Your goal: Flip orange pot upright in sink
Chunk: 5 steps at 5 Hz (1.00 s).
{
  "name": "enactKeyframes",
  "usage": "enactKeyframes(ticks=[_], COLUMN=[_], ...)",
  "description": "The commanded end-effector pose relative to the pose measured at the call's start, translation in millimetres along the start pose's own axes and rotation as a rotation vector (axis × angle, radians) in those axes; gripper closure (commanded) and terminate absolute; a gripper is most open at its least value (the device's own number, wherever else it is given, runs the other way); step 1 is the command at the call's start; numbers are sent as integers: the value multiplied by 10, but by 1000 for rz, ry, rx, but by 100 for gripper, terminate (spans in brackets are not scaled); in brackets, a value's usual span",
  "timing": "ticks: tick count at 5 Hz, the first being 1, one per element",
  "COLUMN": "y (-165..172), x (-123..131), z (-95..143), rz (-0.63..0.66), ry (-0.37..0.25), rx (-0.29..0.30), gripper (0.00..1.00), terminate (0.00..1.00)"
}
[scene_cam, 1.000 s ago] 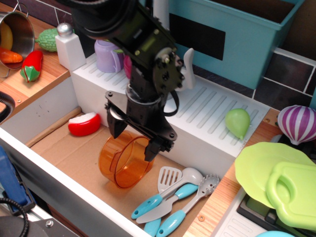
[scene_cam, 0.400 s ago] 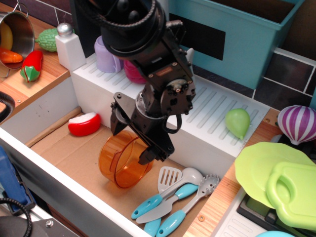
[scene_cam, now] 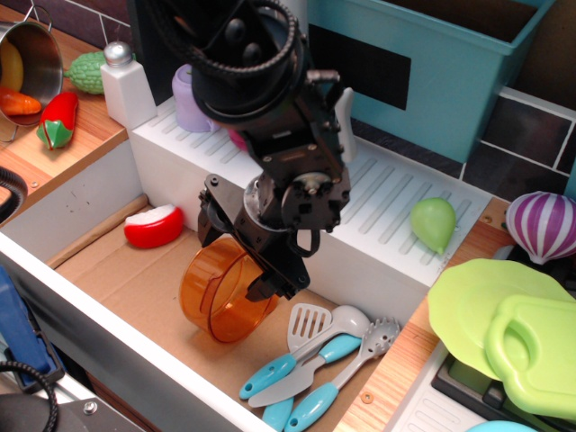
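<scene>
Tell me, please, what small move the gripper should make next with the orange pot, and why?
Probably close the gripper on the upper rim of the orange pot. The pot lies on its side on the sink floor, mouth facing the camera, and the fingers appear to straddle its upper wall, apparently open, so a firm hold should come before any turning.

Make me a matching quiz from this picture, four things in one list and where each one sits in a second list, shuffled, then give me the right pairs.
Things:
1. orange pot
2. green pear-shaped toy
3. white shaker bottle
4. teal-handled utensils

Places:
A. on the ribbed white drainboard
B. on the wooden counter by the sink's back left corner
C. on its side on the sink floor, at the gripper
D. on the sink floor, front right corner

Pairs: 1-C, 2-A, 3-B, 4-D
</scene>
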State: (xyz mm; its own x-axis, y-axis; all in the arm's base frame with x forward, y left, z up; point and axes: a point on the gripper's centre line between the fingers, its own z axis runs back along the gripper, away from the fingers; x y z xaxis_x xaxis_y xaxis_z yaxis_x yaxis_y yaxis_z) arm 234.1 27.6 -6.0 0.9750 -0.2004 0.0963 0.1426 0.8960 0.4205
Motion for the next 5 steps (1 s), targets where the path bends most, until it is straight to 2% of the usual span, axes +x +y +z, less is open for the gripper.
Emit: enactKeyframes(ticks=[1,2,5], y=[93,104,339], x=[13,8,-62], z=[-61,-103,-107], rz=[15,24,-16], ry=[-33,-38,-23], rx=[1,9,-18], gripper=[0,100,100], terminate=[0,0,0])
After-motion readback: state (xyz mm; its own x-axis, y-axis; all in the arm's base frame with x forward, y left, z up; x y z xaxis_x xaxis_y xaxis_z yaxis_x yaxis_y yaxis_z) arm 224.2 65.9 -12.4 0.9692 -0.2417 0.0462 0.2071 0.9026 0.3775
